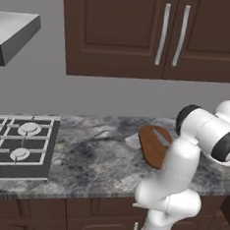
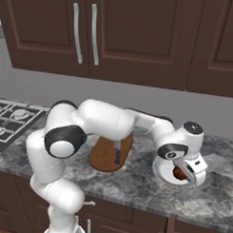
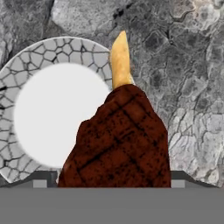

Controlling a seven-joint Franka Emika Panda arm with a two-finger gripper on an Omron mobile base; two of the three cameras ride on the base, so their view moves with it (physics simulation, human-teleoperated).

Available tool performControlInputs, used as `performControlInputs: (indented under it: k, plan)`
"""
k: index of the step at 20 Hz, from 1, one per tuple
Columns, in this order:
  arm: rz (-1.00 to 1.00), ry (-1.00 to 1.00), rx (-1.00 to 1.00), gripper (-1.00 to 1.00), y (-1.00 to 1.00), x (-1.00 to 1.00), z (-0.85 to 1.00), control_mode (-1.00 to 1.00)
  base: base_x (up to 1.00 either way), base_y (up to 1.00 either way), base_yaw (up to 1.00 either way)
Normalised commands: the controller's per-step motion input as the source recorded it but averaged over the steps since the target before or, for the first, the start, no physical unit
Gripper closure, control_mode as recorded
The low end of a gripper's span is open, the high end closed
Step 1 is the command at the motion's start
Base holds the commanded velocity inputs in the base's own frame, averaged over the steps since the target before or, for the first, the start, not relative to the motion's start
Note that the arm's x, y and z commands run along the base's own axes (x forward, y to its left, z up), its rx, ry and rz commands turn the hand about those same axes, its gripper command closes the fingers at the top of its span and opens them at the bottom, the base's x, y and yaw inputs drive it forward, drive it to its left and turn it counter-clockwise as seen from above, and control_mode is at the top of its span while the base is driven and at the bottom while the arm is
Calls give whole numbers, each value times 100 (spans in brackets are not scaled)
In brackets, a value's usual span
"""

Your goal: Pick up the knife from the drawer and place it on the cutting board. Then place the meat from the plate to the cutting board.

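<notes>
- Pincer [image 2: 183, 174] is low over the plate [image 2: 160, 171] in the right base view, jaws spread wide, one dark tip showing either side of the meat [image 3: 118, 140] in the hand view. Can't tell if the tips touch it; no squeeze visible.
- Meat: dark reddish-brown lump with a crosshatched surface and a pale yellowish bone tip. Hand view has it very close, long axis running from the pincer toward the bone end, bone pointing away from the camera.
- Meat location: over the plate's edge, bone tip sticking out past the rim above the counter [image 3: 188, 87]. Whether it rests on the plate is hidden by the hand in the base views.
- Plate: round, plain white centre, crackle-patterned rim, on the grey marbled counter just beside the cutting board [image 2: 105, 156].
- Cutting board: reddish-brown oval, partly behind the arm; knife [image 1: 159, 136] lies on it, blade pale grey.
- Count: one meat, one plate, one board, one knife.
- Stove [image 1: 18, 145] sits well apart to the left.
</notes>
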Motion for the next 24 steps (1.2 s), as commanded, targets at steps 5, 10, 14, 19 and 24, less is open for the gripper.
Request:
performControlInputs:
  k: [5, 10, 14, 19, 24]
  plan:
    - [2, -16, -7, 100, 3, -73, 40, -100, 0, 0, 0]
    - [7, -10, -8, 100, 31, -68, 42, -100, 0, 0, 0]
    - [9, -1, -8, 100, 62, -53, 30, -100, 0, 0, 0]
    - [14, 0, -3, 100, 64, -25, 44, -100, 0, 0, 0]
    - [16, 0, -2, 100, 57, -15, 34, -100, 0, 0, 0]
